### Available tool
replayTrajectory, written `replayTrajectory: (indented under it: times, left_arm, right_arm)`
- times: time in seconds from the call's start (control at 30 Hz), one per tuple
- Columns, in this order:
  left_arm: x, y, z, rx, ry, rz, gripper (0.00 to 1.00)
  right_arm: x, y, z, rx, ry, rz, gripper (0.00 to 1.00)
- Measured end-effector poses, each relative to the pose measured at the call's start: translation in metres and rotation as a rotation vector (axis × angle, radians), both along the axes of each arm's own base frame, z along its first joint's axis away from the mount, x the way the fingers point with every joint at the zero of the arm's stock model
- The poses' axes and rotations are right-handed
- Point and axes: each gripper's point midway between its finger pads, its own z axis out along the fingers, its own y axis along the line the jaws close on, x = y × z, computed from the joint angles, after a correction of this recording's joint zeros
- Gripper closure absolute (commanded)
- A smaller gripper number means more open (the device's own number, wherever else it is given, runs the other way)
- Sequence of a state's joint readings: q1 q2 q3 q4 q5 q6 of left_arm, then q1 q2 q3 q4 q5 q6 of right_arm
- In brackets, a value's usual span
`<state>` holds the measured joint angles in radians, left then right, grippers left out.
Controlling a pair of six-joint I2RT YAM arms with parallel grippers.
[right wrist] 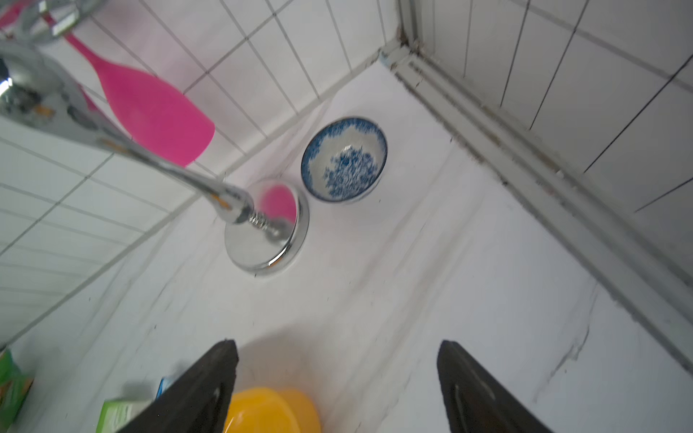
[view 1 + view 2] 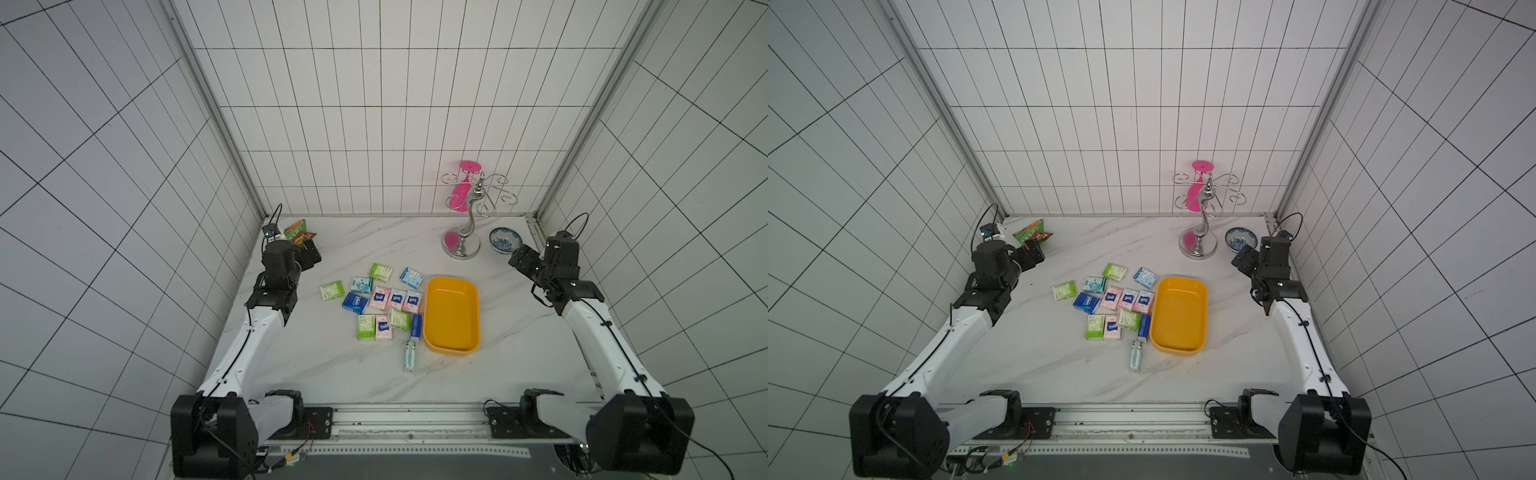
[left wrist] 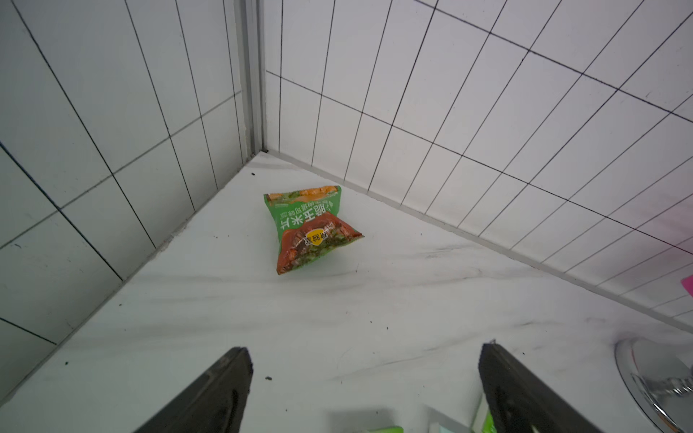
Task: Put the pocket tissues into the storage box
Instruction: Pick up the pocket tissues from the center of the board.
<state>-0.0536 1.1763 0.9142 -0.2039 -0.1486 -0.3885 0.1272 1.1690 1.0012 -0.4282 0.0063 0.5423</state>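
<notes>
Pocket tissues: loose packets on table, clustered just beside storage box, all outside it. Left gripper: jaws wide, empty, near snack bag. Right gripper: jaws apart, empty, near blue-patterned bowl.

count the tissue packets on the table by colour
light green packets: 4
pink-white packets: 4
dark blue packets: 2
teal-white or blue-white packets: 3 (the nearest may be two pressed together)
total: 13, none in the storage box
</notes>
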Motion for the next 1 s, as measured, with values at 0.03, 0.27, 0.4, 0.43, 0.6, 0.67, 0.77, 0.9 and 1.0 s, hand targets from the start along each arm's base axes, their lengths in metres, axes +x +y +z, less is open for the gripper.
replayTrajectory:
  times: [0.03,0.27,0.4,0.43,0.6,0.67,0.77,0.9,1.0]
  left_arm:
    - [0.003,-0.007,0.001,-0.023,0.037,-0.014,0.02]
    - [0.005,-0.032,-0.039,-0.160,0.378,-0.068,0.03]
    - [-0.038,-0.046,-0.089,-0.233,0.569,-0.111,0.03]
    - [-0.051,-0.049,-0.101,-0.252,0.616,-0.121,0.02]
    - [-0.098,-0.062,-0.132,-0.321,0.740,-0.161,0.03]
    - [-0.104,-0.064,-0.134,-0.336,0.748,-0.163,0.03]
    - [-0.105,-0.066,-0.133,-0.368,0.751,-0.164,0.02]
    - [-0.103,-0.058,-0.132,-0.445,0.746,-0.142,0.02]
    - [-0.105,-0.046,-0.134,-0.490,0.748,-0.105,0.02]
  right_arm:
    - [-0.009,0.021,-0.001,0.009,0.041,0.058,0.17]
    - [-0.071,0.132,-0.021,-0.046,0.264,0.387,0.32]
    - [-0.095,0.160,-0.050,-0.097,0.376,0.468,0.43]
    - [-0.099,0.166,-0.057,-0.109,0.403,0.481,0.43]
    - [-0.106,0.199,-0.075,-0.176,0.470,0.576,0.43]
    - [-0.107,0.222,-0.073,-0.201,0.456,0.660,0.42]
    - [-0.111,0.256,-0.070,-0.245,0.422,0.811,0.40]
    - [-0.116,0.288,-0.080,-0.310,0.400,0.994,0.35]
    - [-0.118,0.298,-0.093,-0.346,0.413,1.079,0.25]
